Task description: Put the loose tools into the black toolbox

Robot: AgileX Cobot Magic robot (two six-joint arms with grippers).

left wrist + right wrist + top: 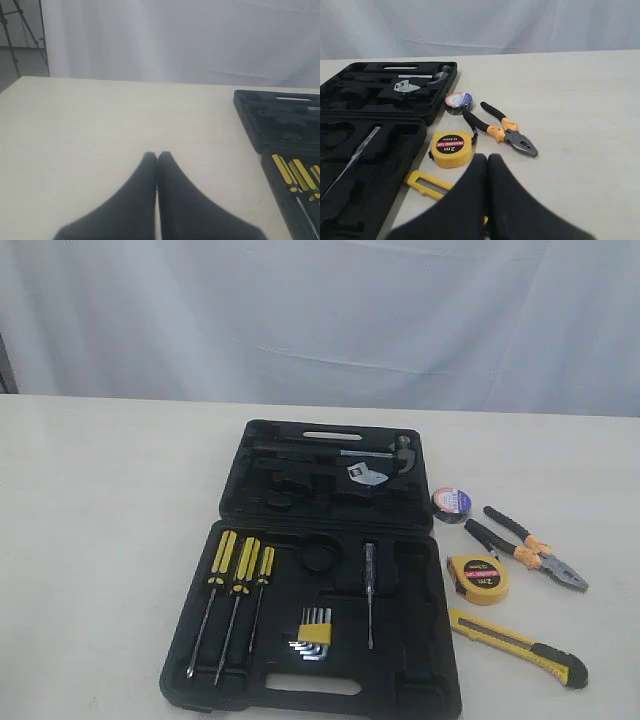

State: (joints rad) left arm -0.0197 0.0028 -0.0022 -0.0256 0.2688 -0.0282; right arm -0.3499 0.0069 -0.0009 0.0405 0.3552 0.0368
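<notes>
Nothing is stowed yet. The black toolbox [425,630] lies wide open on the bench [100,520], lid folded flat away from the tray, so every moulded recess faces up and is ready to take a tool.

All four loose tools sit on the bench just off the right side of the case. The black tape roll [452,503] lies farthest back, near the lid's corner. The pliers [530,548] are angled beside it, one handle close to the roll, though I can't tell if they touch. The round yellow tape measure [478,578] lies flat just beside the tray's edge, and the yellow-black utility knife [518,647] is nearest the front, slanting away from the case. That grouping puts them on the right arm's side, and I'd expect that arm to do the fetching.

Inside the tray, the three screwdrivers [235,590] and the hex key set [312,632] are seated in their slots, no business of ours.

Neither arm shows in the exterior view. The right pincer [486,159] is clenched on nothing, above the knife with the tape measure just beyond. The left pincer [157,157] is also clenched empty, over bare bench left of the case.

Both must spread before any pickup.
</notes>
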